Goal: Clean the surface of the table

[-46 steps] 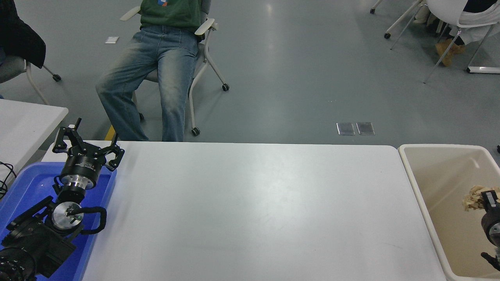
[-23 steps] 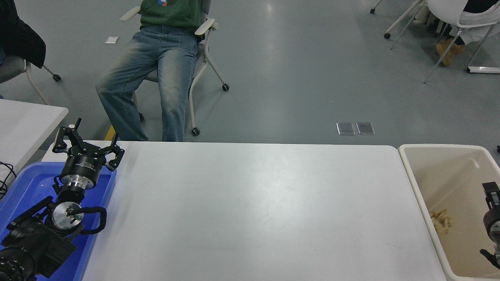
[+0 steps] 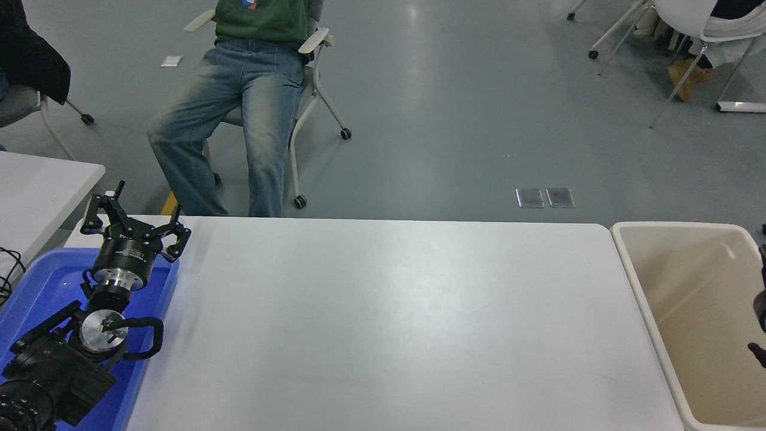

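While scanning the bench (image 3: 389,323) for leftovers — left end effector (image 3: 136,222) spread apart, right one's (image 3: 760,311) state untellable.

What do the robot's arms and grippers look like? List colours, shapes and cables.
The left arm is matte black with blocky links, two round silver metal discs at the joints and a black cable looping beside the wrist. The left gripper has a black cylindrical base and thin black linkage fingers. Of the right arm only black slivers show at the picture's edge.
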You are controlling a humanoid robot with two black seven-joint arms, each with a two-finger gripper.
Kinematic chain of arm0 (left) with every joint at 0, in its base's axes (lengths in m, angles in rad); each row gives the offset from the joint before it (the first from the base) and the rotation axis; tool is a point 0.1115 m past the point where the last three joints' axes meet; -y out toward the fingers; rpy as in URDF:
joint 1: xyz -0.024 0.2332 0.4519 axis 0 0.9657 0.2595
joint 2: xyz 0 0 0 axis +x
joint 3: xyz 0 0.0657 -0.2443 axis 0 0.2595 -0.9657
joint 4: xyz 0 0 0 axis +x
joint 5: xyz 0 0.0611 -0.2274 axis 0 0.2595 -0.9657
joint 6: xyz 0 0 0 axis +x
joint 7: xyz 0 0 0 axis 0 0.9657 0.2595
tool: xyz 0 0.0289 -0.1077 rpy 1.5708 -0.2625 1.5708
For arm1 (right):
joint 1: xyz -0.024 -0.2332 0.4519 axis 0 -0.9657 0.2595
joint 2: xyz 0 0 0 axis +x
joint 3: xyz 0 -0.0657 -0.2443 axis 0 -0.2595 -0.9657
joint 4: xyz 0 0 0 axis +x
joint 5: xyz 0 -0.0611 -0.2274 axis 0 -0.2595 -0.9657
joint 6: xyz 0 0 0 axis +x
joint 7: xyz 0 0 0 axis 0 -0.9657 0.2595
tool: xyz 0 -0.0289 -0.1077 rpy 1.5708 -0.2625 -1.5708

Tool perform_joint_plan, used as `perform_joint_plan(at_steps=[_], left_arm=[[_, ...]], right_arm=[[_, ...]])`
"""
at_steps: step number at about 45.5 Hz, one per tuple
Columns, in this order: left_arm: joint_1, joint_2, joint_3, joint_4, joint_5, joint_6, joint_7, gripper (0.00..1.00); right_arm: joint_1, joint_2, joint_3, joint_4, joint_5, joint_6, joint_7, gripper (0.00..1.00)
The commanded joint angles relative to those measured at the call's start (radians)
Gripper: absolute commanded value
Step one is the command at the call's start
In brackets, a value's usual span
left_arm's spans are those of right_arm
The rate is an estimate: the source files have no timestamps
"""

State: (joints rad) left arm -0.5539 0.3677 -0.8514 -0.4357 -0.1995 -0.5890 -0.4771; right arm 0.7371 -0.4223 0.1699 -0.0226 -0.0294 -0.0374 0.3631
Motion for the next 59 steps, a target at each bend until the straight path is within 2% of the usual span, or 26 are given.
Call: perform_joint_plan(at_steps=[1,11,18,24,31,41,46,59], left_arm=[[0.000,0.000,0.000,0.000,0.000,0.000,0.000,1.00],[0.000,0.000,0.000,0.000,0.000,0.000,0.000,1.00],[0.000,-0.001,0.000,0.000,0.000,0.000,0.000,1.00],[0.000,0.000,0.000,0.000,0.000,0.000,0.000,1.00],[0.000,0.000,0.000,0.000,0.000,0.000,0.000,1.00],[0.000,0.000,0.000,0.000,-0.001,0.000,0.000,1.00],[0.000,0.000,0.000,0.000,0.000,0.000,0.000,1.00],[0.000,0.000,0.000,0.000,0.000,0.000,0.000,1.00]], right_arm=[[0.111,-0.016,0.092,0.001,0.002,0.045,0.000,1.00],[0.177,-0.013,0.188,0.007,0.002,0.054,0.002,1.00],[0.212,-0.001,0.249,0.009,0.052,0.172,0.002,1.00],[0.220,0.014,0.315,0.067,0.103,0.211,0.007,1.00],[0.150,0.005,0.430,0.278,0.112,0.238,0.022,1.00],[0.074,0.002,0.451,0.506,0.109,0.309,0.022,1.00],[0.004,0.026,0.462,0.538,0.109,0.398,0.022,1.00],[-0.024,0.123,0.461,0.527,0.095,0.415,0.040,1.00]])
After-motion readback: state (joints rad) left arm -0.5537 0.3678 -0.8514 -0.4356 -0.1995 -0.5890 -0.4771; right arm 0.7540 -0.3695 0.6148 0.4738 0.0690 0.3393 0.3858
